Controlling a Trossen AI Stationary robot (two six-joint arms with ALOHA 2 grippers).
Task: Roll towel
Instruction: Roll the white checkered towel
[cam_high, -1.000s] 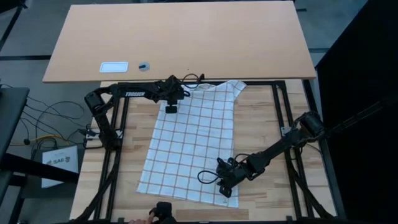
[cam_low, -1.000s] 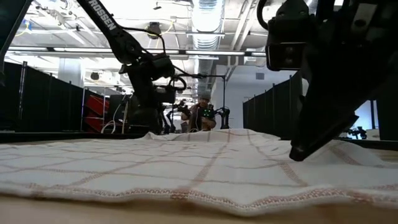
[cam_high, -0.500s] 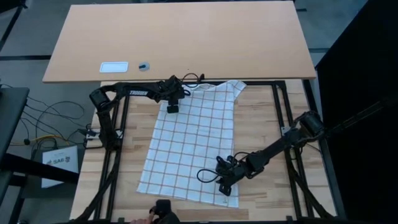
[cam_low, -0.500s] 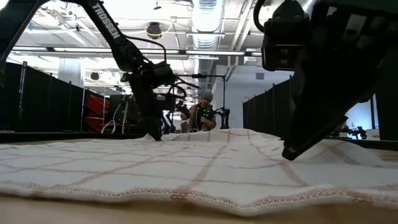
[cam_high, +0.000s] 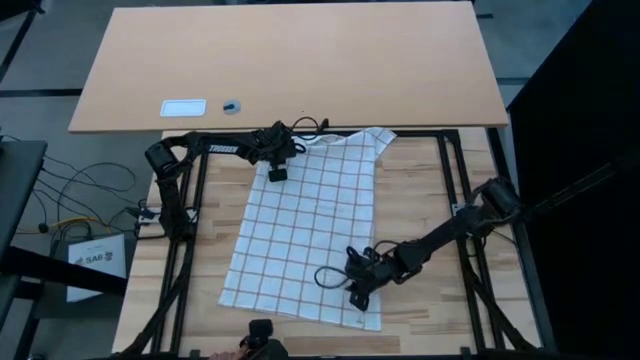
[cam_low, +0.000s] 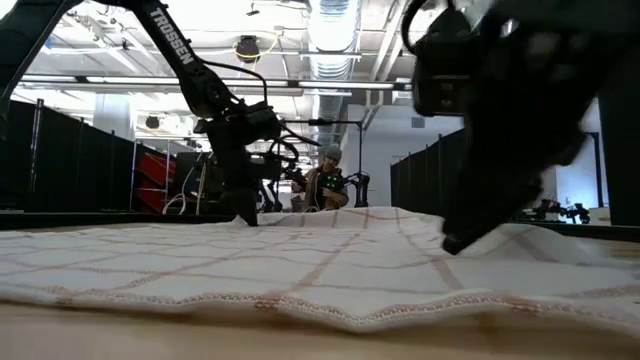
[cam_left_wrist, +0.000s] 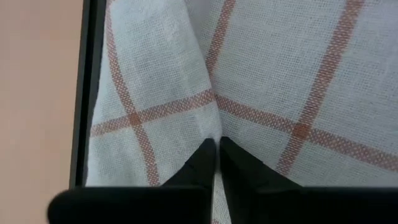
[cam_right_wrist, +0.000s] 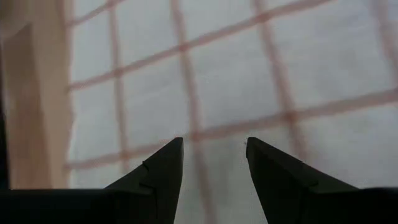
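The towel (cam_high: 310, 230), white with a grid of reddish-brown lines, lies spread flat on the wooden table inside the black frame. My left gripper (cam_high: 277, 176) stands at its far left corner, shut on a raised fold of cloth (cam_left_wrist: 205, 74). My right gripper (cam_high: 358, 300) is down at the towel's near right corner. Its fingers are open in the right wrist view (cam_right_wrist: 214, 146), with flat cloth (cam_right_wrist: 249, 74) beyond them. In the low view the towel (cam_low: 300, 260) fills the foreground, with the left gripper (cam_low: 245, 218) far off and the right gripper (cam_low: 450, 245) close. My left gripper pinches a small ridge of the towel (cam_left_wrist: 216, 127) between its two fingertips, close to the towel's left edge at the far corner. The fingers slant down from the table's left. The rest of the cloth lies on the table. My right gripper sets a fingertip (cam_low: 452, 243) on the towel's upper side near the near right corner, slanting down from the table's right. Nothing lies between its open fingers, and the cloth under them stays on the table.
A large tan board (cam_high: 290, 60) lies beyond the far edge, with a white card (cam_high: 183, 107) and a small dark object (cam_high: 231, 105) on it. Black frame rails (cam_high: 450, 180) border the work area. One rail (cam_left_wrist: 87, 93) runs right beside the left gripper. A person (cam_low: 328, 185) stands far behind.
My left gripper has come down onto the towel's far left corner and stayed there. My right gripper has slid a little toward the table's left over the near right corner. The towel's near edge still lies rippled as it was before.
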